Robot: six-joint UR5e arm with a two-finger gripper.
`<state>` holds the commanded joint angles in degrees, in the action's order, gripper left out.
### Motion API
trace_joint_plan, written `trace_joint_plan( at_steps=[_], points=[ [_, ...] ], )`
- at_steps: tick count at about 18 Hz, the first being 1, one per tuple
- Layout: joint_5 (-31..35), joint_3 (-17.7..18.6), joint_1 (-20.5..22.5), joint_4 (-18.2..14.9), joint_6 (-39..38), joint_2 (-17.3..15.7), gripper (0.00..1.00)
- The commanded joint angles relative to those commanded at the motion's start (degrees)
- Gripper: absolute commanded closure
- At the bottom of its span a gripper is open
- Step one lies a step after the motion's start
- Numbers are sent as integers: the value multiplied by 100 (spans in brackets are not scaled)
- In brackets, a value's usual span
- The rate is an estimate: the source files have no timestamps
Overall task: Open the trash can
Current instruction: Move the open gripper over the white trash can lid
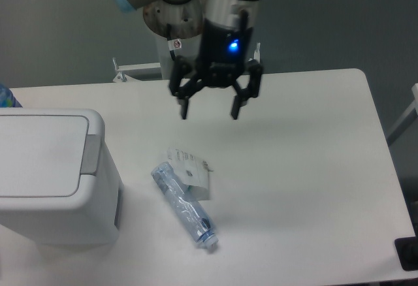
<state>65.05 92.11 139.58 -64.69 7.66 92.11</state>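
The trash can (55,175) is a large white boxy bin at the left edge of the table, its flat lid down and a grey hinge strip along the lid's right side. My gripper (209,113) hangs open above the back middle of the table, fingers pointing down, a blue light glowing on its body. It is well to the right of the trash can and apart from it, with nothing between the fingers.
A clear bluish plastic bottle (185,206) with a white label lies on its side on the white table (307,168), to the right of the trash can. The robot base (175,31) stands behind the table's back edge.
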Motion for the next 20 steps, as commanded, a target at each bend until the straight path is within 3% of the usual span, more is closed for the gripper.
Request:
trace_joint_plan(
  at_steps=[4, 10, 20],
  points=[
    [-97, -88, -263, 26, -317, 97, 0],
    [-71, -158, -650, 325, -326, 369, 0],
    [-71, -176, -914, 509, -335, 554, 0]
  ],
)
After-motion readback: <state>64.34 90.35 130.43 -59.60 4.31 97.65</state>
